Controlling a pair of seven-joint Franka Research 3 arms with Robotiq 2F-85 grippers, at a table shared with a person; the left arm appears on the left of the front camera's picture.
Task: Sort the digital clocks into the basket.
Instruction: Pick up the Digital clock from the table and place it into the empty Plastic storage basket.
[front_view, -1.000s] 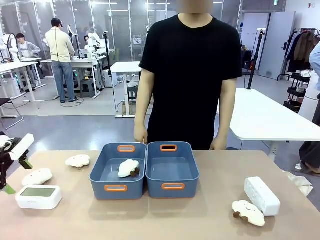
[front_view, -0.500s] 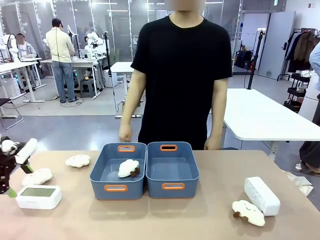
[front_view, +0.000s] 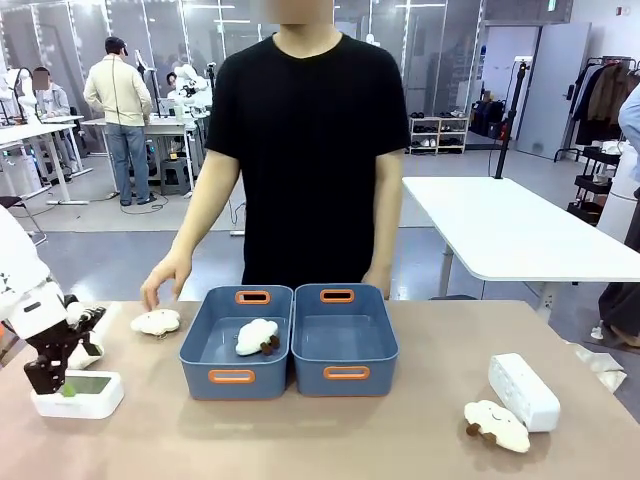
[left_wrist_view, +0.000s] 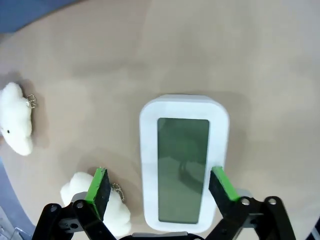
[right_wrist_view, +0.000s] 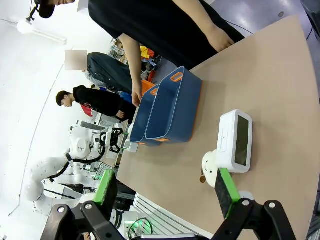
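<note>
Jaws spread and empty, the left gripper (left_wrist_view: 161, 185) hangs over a digital clock (left_wrist_view: 184, 160), a white rounded box lying grey-green face up at the table's near left. The pickup appears to be starting, and calls next for a descent and a squeeze across the long sides. The second clock (front_view: 523, 390) lies at the right, and the right gripper (right_wrist_view: 167, 187) is likewise open and empty. The empty basket (front_view: 345, 340) stands mid-table.

Smooth white plastic clock (left_wrist_view: 184, 162), matt plastic basket (front_view: 312, 378), fluffy plush toy (front_view: 258, 337) (cloth)
</note>
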